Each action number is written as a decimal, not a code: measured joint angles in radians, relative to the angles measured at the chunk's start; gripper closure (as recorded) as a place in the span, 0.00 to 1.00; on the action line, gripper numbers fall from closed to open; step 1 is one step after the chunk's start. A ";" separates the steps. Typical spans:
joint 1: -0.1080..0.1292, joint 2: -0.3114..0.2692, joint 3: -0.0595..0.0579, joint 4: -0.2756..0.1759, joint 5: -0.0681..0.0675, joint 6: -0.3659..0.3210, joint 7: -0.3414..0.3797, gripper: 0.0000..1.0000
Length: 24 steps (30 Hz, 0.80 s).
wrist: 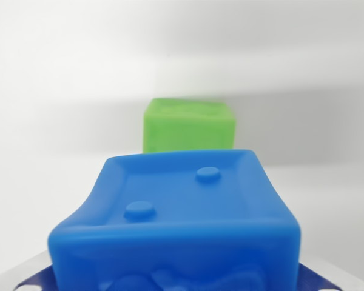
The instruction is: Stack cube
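Blue fills the near half of the wrist view: a blue cube (176,224) with two raised studs on its top face, very close to the camera. Pale edges at the bottom corners may be gripper parts, but I cannot tell whether the claw is apart or clamped on it. Behind it, on the white surface (60,91), sits a green cube (189,125), near but seemingly apart. The blue cube hides most of what lies below, so the stacking could land off-centre and topple, I judge.
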 joint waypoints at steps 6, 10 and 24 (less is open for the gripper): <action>0.000 0.041 -0.003 0.000 -0.014 0.041 0.011 1.00; 0.000 0.068 -0.005 0.000 -0.023 0.067 0.017 1.00; 0.003 0.139 -0.015 0.005 -0.052 0.133 0.038 1.00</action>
